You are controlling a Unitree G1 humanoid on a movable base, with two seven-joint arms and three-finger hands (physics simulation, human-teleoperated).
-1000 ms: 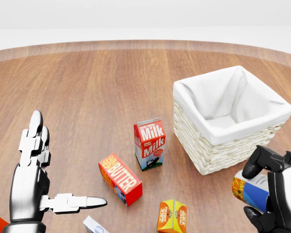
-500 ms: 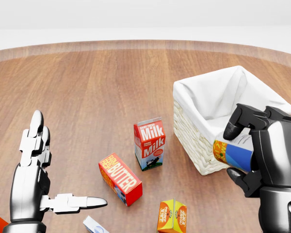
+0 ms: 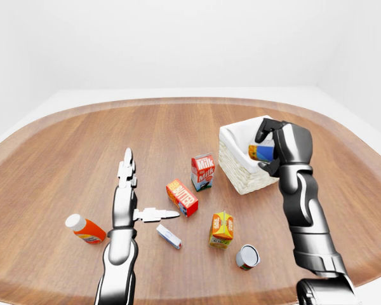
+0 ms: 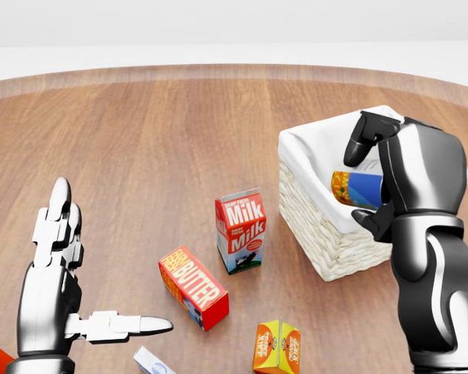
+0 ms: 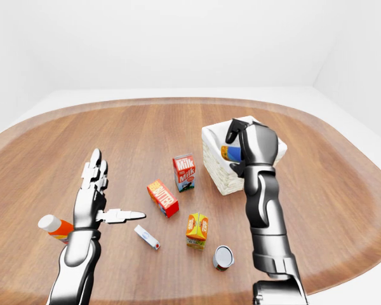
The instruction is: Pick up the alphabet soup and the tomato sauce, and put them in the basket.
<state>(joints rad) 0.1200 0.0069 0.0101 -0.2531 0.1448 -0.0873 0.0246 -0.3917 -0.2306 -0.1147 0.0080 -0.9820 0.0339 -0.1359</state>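
My right hand (image 4: pixel 365 187) is shut on a can with an orange and blue label, the alphabet soup (image 4: pixel 356 188). It holds the can on its side over the white-lined wicker basket (image 4: pixel 327 251), just above the rim at the right of the head view. A second can, grey-topped with a red side (image 3: pixel 247 257), stands on the wooden table low in the left-eye view, below the basket. It looks like the tomato sauce. My left hand (image 4: pixel 109 261) hovers open at the lower left, fingers up and thumb pointing right, holding nothing.
Left of the basket stand a milk carton (image 4: pixel 240 230) and a red butter box (image 4: pixel 193 287). An orange juice carton (image 4: pixel 277 347) stands below them. A small white box (image 3: pixel 169 236) and a lying ketchup bottle (image 3: pixel 86 229) are near my left arm.
My right hand has risen from the lower right corner with the can and moved up over the basket. The left hand has stayed still.
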